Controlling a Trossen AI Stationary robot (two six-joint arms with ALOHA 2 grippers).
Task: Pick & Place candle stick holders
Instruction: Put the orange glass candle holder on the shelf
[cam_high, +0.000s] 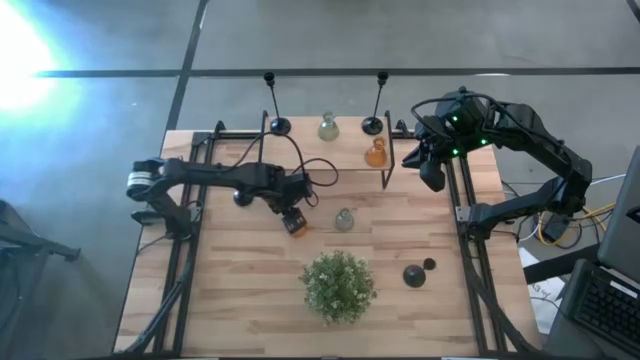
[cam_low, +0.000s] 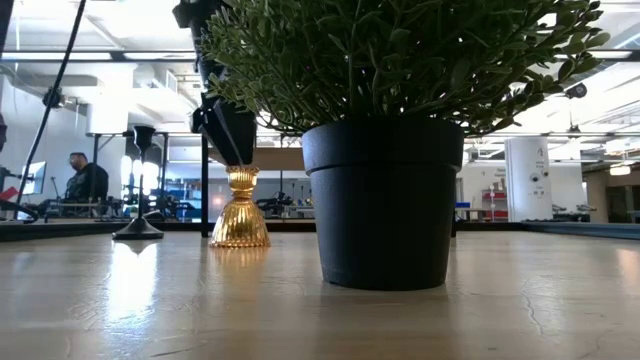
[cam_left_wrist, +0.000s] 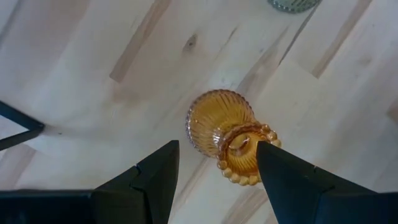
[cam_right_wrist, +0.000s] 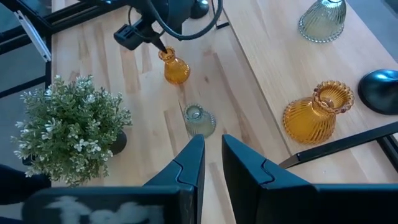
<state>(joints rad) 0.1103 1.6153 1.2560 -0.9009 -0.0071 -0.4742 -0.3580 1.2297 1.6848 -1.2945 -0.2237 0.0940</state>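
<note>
An amber glass candle stick holder (cam_left_wrist: 229, 138) stands upright on the wooden table (cam_high: 240, 290), left of centre. My left gripper (cam_left_wrist: 217, 150) is open just above it, pointing steeply down, one finger on each side of its beaded rim. A pale green holder (cam_high: 344, 219) stands on its base just to its right. Along the far edge stand two tall black holders (cam_high: 278, 125) (cam_high: 372, 125), a pale green one (cam_high: 328, 127) and an amber one (cam_high: 375, 152). My right gripper (cam_right_wrist: 212, 149) hangs high at the far right, all but shut and holding nothing. My left gripper comes from above with its fingers astride the amber holder's beaded rim (cam_left_wrist: 231, 167). One finger (cam_left_wrist: 281, 174) stands right against that rim, and I cannot tell whether it touches. The holder stands upright on its base on the table.
A bushy green plant (cam_high: 338, 285) in a black pot (cam_low: 385, 200) stands near the front, centre. One short black holder sits to its right. Black frame rails (cam_high: 180, 270) run along both table sides.
</note>
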